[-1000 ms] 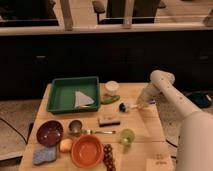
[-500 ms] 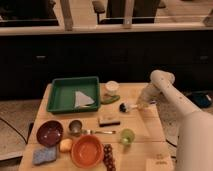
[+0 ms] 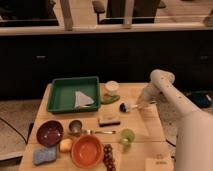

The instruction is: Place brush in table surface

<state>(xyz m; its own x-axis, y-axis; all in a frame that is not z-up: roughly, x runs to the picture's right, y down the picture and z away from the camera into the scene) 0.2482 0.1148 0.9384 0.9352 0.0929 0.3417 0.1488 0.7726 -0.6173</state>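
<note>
The brush (image 3: 127, 106) lies low over the right half of the counter (image 3: 145, 131), its dark rounded head pointing left and its thin pale handle running right into the tool (image 3: 139, 105). Whether the brush rests on the wood or hangs just above it cannot be told. The tool sits at the end of the white arm (image 3: 167, 92), which comes in from the lower right and bends down toward the counter; it meets the handle's right end, but whether it is clamped on the handle or has let go cannot be told.

Just left of the brush head lies a flat green leaf-shaped item (image 3: 110, 98), and behind that stands a small white cup (image 3: 112, 86). Nearer the front, a tan rectangular block with a dark base (image 3: 109, 120) sits below and to the left of the brush. A thin metal utensil (image 3: 100, 132) lies in front of the block, between a small metal cup (image 3: 75, 126) and a light green cup (image 3: 127, 136).

A green tray (image 3: 60, 95) fills the back left of the counter and holds a pale folded sheet (image 3: 83, 98). Along the front edge are a dark red bowl (image 3: 49, 132), a blue sponge (image 3: 44, 155), a yellowish fruit (image 3: 65, 145), an orange bowl (image 3: 87, 150) and a bunch of dark grapes (image 3: 108, 155). A small pale box (image 3: 159, 163) sits at the front right corner.
</note>
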